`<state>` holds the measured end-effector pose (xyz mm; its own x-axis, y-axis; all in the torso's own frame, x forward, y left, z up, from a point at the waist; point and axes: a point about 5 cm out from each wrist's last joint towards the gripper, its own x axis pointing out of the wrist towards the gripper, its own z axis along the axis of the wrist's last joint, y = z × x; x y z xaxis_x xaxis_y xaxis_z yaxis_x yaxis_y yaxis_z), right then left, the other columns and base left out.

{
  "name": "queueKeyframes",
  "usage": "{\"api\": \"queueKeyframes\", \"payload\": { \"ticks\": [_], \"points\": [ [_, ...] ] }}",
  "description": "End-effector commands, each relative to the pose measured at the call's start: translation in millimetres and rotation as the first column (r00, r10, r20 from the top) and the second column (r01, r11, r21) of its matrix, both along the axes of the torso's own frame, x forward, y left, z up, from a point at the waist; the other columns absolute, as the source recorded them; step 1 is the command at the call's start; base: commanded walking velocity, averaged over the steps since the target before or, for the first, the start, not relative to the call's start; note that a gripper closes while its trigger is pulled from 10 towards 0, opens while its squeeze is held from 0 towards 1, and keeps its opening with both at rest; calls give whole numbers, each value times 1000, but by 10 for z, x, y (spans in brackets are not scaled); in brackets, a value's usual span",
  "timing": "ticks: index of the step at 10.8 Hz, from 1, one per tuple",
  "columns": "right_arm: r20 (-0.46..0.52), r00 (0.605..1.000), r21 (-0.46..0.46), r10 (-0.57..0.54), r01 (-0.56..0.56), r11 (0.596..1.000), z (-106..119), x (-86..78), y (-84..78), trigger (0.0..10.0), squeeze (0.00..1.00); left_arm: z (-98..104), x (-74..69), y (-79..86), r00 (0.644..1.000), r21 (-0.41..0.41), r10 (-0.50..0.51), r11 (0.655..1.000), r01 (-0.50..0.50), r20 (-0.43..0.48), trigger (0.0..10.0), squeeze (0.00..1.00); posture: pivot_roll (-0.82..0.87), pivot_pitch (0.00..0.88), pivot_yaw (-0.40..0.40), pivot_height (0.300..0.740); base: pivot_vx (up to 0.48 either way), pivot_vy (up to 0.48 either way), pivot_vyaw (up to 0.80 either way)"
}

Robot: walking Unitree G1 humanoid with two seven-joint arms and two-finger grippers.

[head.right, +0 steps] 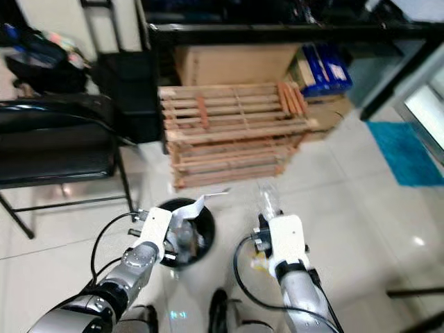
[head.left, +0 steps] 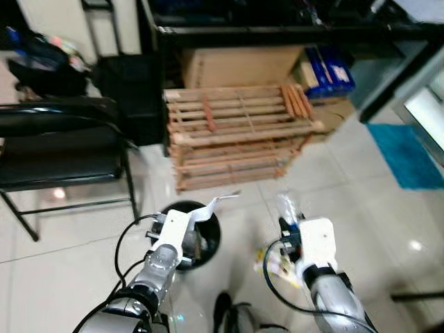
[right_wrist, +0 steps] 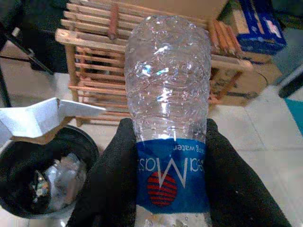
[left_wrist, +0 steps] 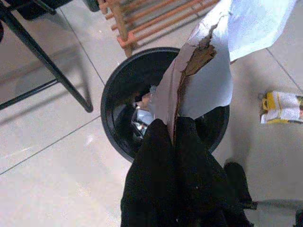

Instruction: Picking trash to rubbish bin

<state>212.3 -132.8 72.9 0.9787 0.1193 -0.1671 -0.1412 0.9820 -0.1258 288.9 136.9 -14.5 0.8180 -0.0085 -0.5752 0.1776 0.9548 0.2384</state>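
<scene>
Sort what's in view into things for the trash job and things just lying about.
For the job: torn paper in the left gripper; water bottle in the right gripper; black rubbish bin; yellow wrapper on the floor.

Lying about: wooden crate; folding chair; cardboard box; blue mat.

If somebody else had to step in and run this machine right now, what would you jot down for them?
Left gripper: shut on a torn piece of paper, held right over the black bin.
Right gripper: shut on a clear plastic bottle with a blue label, held up to the right of the bin, not over it.
Done: some trash already lies in the bin; both pieces are picked up.
Left: drop the paper in, bring the bottle over the bin and drop it, then likely fetch the yellow wrapper lying on the floor beside the bin.
</scene>
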Motion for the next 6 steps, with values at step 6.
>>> {"api": "queueKeyframes", "payload": {
  "ticks": [6],
  "points": [
    [-10,999,-43,-33,32,999,76,-112,-126,10000,0,134,141,167,995,60,82,994,-86,60,10000,0,-49,264,-182,740,0,0,0]
  ]
}}
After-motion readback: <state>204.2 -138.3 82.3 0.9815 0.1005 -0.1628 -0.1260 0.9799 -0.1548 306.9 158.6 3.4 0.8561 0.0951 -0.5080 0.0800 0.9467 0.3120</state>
